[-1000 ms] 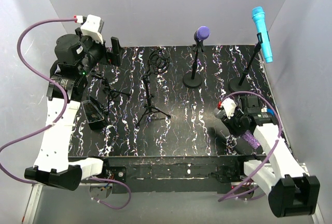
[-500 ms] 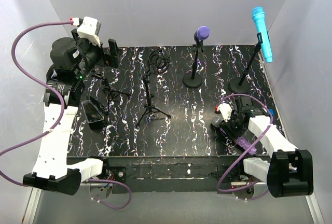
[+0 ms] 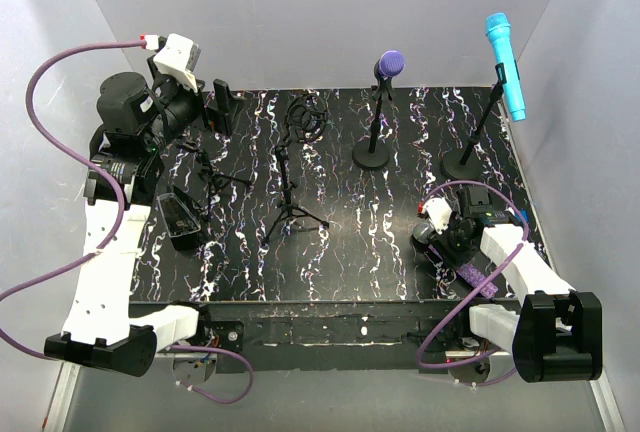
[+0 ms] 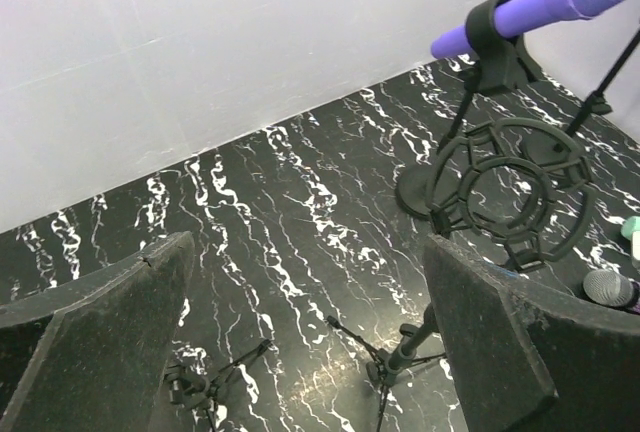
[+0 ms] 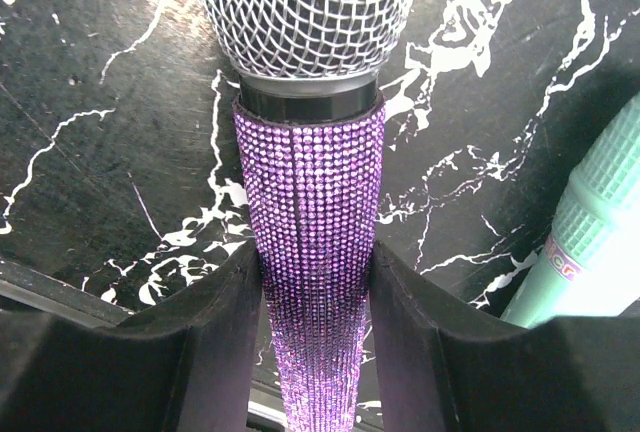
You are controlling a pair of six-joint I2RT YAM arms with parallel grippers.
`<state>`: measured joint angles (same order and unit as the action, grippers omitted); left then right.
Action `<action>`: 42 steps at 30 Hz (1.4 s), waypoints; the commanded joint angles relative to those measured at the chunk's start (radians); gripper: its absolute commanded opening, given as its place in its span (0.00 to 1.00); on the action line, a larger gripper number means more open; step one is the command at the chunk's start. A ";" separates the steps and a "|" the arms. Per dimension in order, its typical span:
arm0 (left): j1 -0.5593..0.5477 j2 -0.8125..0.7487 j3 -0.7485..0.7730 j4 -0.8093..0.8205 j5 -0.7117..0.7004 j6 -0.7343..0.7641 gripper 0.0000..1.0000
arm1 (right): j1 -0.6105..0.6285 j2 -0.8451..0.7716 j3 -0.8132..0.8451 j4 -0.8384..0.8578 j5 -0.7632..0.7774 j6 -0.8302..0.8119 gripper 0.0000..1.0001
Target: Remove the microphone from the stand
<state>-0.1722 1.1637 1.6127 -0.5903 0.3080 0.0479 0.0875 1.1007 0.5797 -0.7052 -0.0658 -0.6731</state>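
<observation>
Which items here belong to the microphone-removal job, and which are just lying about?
In the job:
purple glitter-covered microphone with silver mesh head, clamped in the right end effector
black tripod stand with empty ring mount, probably its source

Lying about:
plain purple microphone on a round-base stand
cyan microphone on a second stand
mint-green microphone, lying flat
small black tripod

Mics (image 3: 389, 62) (image 3: 505, 64) (image 5: 310, 222) (image 5: 590, 242) x4; round-base stands (image 3: 372, 157) (image 3: 462, 165) x2; tripod stands (image 3: 290, 214) (image 3: 210, 174) x2; robot arms (image 3: 105, 252) (image 3: 525, 272) x2.
</observation>
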 commanded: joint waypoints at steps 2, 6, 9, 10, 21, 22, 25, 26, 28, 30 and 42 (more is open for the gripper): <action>0.005 -0.022 0.009 -0.008 0.092 -0.005 0.98 | -0.018 -0.004 0.000 0.030 0.041 0.006 0.30; 0.005 -0.022 0.007 -0.009 0.092 -0.005 0.98 | -0.031 -0.021 -0.009 0.064 0.089 0.000 0.19; 0.005 -0.016 0.021 -0.020 0.101 -0.011 0.98 | -0.037 -0.022 -0.007 0.079 0.104 0.001 0.16; 0.005 -0.016 0.027 -0.025 0.106 -0.011 0.98 | -0.037 -0.022 -0.011 0.090 0.119 -0.005 0.16; 0.005 -0.013 0.035 -0.098 0.253 0.018 0.98 | -0.038 -0.067 0.046 0.024 0.095 -0.051 0.42; 0.005 -0.015 0.032 -0.104 0.273 0.018 0.98 | -0.038 -0.071 0.040 0.030 0.101 -0.055 0.48; 0.003 -0.012 0.049 -0.144 0.322 0.036 0.98 | -0.038 -0.084 0.052 0.027 0.104 -0.059 0.56; 0.003 -0.007 0.068 -0.158 0.338 0.052 0.98 | -0.038 -0.088 0.068 0.012 0.094 -0.057 0.57; 0.005 0.004 0.124 -0.215 0.365 0.087 0.98 | -0.037 -0.101 0.107 -0.031 0.074 -0.048 0.62; 0.004 0.007 0.156 -0.291 0.411 0.125 0.98 | -0.038 -0.113 0.129 -0.046 0.045 -0.026 0.68; 0.003 0.019 -0.045 -0.261 0.534 0.179 0.87 | -0.037 -0.133 0.373 -0.166 -0.210 0.147 0.73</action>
<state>-0.1722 1.1358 1.6169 -0.9340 0.7994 0.2527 0.0532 0.9886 0.8555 -0.8257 -0.1230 -0.6266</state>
